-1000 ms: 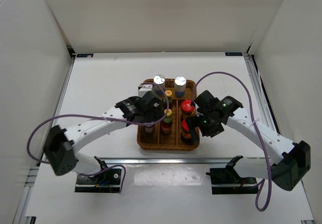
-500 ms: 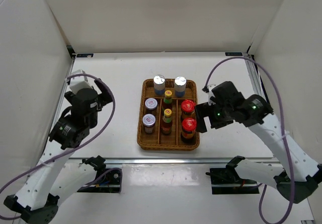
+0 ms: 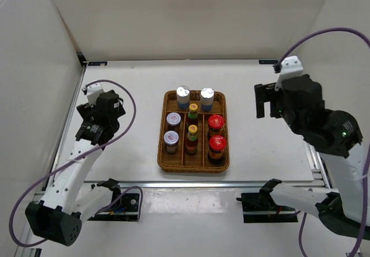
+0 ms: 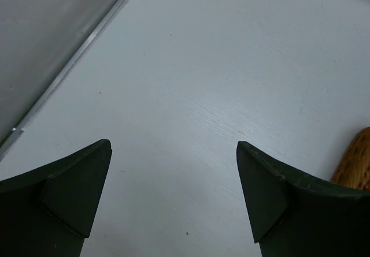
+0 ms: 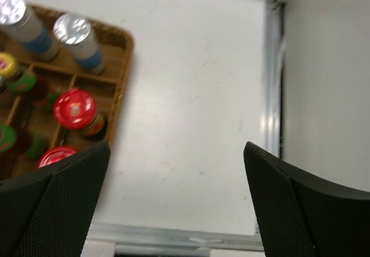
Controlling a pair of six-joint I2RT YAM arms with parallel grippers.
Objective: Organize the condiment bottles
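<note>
The brown wicker tray (image 3: 194, 167) stands mid-table and holds all the condiment bottles. Two silver-capped bottles (image 3: 183, 95) stand in its far row. Two purple-lidded jars (image 3: 173, 120) are in the left lane, two yellow-capped bottles (image 3: 192, 111) in the middle lane and two red-capped bottles (image 3: 215, 123) in the right lane. My left gripper (image 3: 99, 104) (image 4: 172, 146) is open and empty over bare table left of the tray. My right gripper (image 3: 267, 100) (image 5: 176, 147) is open, empty and raised right of the tray. The right wrist view shows a silver cap (image 5: 72, 29) and a red cap (image 5: 74, 108).
White walls enclose the table on three sides. Metal rails run along the left edge (image 4: 69, 66) and the right edge (image 5: 272, 95). The tray's rim (image 4: 355, 161) shows at the right edge of the left wrist view. Purple cables loop off both arms.
Both arms have drawn back from the tray, the left out to the left and the right up and to the right. The bottles stay in the tray.
</note>
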